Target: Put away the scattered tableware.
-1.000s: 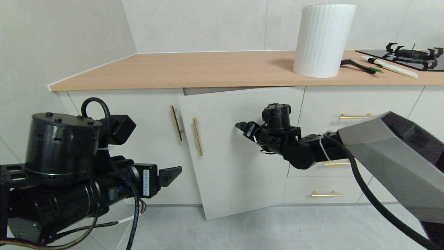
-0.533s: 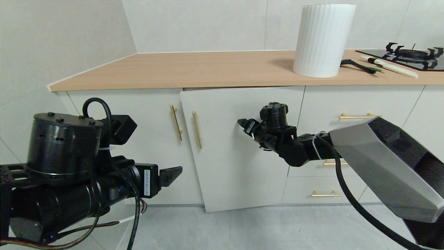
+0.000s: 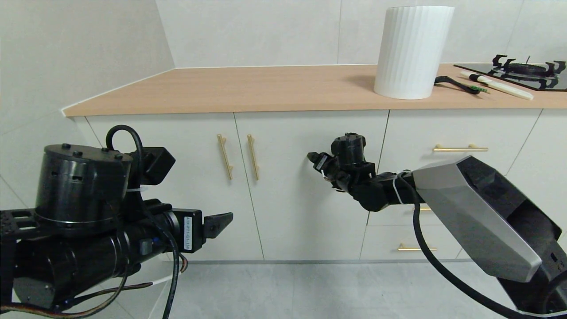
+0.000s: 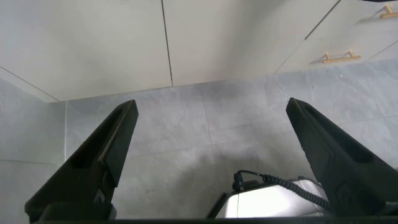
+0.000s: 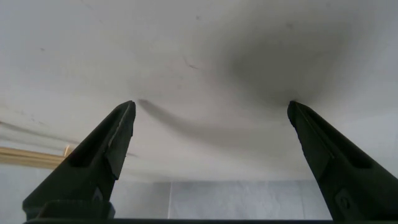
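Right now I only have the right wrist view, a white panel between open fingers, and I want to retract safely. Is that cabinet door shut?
Observer: Yes, in the head view the cabinet door sits flush with the neighbouring door.
Operator: Where is its handle?
Observer: The gold handle stands upright, to the robot's left of the right gripper.
Operator: And the left arm?
Observer: The left gripper hangs low and open above the floor, holding nothing.
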Tool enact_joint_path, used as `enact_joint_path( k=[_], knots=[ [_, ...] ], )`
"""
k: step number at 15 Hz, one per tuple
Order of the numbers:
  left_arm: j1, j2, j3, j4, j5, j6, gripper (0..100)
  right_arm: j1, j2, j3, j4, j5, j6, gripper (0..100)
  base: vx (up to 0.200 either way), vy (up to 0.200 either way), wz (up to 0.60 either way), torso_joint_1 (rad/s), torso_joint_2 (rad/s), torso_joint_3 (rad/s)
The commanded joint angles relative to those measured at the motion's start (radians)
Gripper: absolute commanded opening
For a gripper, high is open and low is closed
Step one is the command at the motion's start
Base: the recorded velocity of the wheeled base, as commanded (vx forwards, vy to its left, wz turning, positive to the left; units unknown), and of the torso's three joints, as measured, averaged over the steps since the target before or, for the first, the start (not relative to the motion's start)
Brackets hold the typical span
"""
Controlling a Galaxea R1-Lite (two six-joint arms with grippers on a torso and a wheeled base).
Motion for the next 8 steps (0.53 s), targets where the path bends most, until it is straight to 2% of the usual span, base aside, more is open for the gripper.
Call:
enact_joint_path(
  k=[1,6,8],
  knots=[
    [0.0,0.003,0.0,0.0,0.0,0.0,100,-0.005,0.014,-0.013,-0.005,-0.004,-0.001,100,0.0,0.0,0.0,0.0,0.0,0.0],
    [0.0,0.003,0.0,0.0,0.0,0.0,100,-0.002,-0.019,0.021,-0.005,0.0,-0.004,100,0.0,0.0,0.0,0.0,0.0,0.0],
    [0.0,0.003,0.0,0.0,0.0,0.0,100,0.016,-0.126,0.153,-0.005,0.052,-0.004,100,0.0,0.0,0.0,0.0,0.0,0.0]
  ],
)
